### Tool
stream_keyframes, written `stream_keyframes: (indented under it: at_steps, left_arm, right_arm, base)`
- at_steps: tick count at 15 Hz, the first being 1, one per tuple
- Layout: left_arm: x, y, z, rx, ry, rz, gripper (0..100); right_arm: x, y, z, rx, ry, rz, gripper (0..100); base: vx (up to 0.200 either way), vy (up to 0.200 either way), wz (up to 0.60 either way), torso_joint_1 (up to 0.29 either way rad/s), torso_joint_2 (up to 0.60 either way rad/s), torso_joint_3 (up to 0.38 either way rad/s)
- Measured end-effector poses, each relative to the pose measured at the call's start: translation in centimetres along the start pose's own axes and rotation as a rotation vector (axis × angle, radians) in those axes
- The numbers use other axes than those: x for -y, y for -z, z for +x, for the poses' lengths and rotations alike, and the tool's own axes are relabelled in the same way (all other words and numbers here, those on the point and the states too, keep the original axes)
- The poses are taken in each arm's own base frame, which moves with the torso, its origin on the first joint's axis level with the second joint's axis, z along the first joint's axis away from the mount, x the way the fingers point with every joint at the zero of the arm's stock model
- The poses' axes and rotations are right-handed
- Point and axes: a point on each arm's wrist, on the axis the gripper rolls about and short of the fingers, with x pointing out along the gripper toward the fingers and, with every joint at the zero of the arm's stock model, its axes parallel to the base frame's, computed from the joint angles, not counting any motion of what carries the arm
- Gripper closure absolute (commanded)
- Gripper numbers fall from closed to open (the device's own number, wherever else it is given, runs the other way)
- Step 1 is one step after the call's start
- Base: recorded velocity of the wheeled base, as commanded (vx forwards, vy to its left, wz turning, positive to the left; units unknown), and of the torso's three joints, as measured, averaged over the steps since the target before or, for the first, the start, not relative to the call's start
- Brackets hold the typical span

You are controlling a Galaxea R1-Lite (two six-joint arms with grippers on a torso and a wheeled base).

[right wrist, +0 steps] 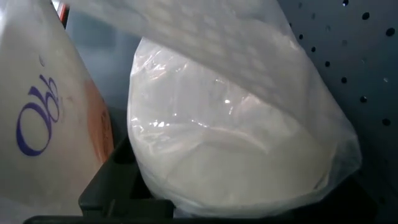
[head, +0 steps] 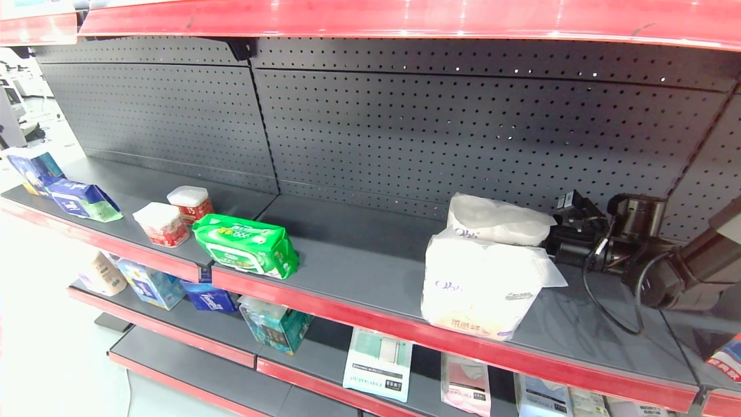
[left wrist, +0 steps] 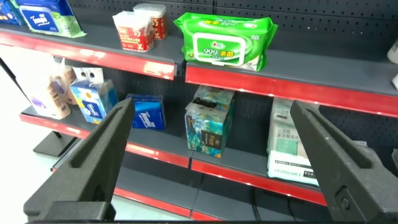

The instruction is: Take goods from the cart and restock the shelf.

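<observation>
Task item: soft white pack (head: 498,220), on the mid shelf (head: 370,255) toward its right end. It lies behind the big white pack (head: 480,284) and touches it, close to the pegboard back (head: 405,116). Can't tell if it sits on the deck or partly on the big pack.
Right gripper: right gripper (head: 570,230) is at the pack's right end, right up against it. Open or closed: partly open.
Left gripper: left gripper (left wrist: 211,106) is spread wide w/ nothing in it, held out in front of the shelves, low and off to the left.
Handling (judged): prob. light and squashy, like tissue or cotton goods. It will deform rather than break, so not fragile. The film looks slick and loose, so a pinch on film alone may slip or stretch.
Where to hold (judged): across the body mid-length, squeezing into the filling and not the slack wrap at the ends.
Material/texture: clear-ish glossy film w/ wrinkles and glare spots over a matte white bulk inside (right wrist: 230,143).
Shape: rounded, pillow-like, no hard edges. The big white pack is boxier and stands upright at the shelf's front edge.
Shelf: flat grey metal deck, red front strip, perforated back panel.
Nearby: green wipes pack (head: 246,244) and two white tubs (head: 162,223), well apart to the left.
</observation>
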Motion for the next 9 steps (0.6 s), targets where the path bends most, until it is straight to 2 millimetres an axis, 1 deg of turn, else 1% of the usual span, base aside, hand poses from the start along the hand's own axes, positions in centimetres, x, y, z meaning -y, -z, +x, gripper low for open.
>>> stream_keyframes:
  at_steps: [5, 9]
  left_arm:
    - [0.0, 0.0, 0.0, 0.0, 0.0, 0.0, 0]
    - [0.0, 0.0, 0.0, 0.0, 0.0, 0.0, 0]
  right_arm:
    - [0.3, -0.2, -0.7, -0.023, 0.059, -0.012, 100]
    - [0.3, -0.3, -2.0, -0.032, 0.086, -0.005, 100]
  base:
    - [0.0, 0.0, 0.0, 0.0, 0.0, 0.0]
    - [0.0, 0.0, 0.0, 0.0, 0.0, 0.0]
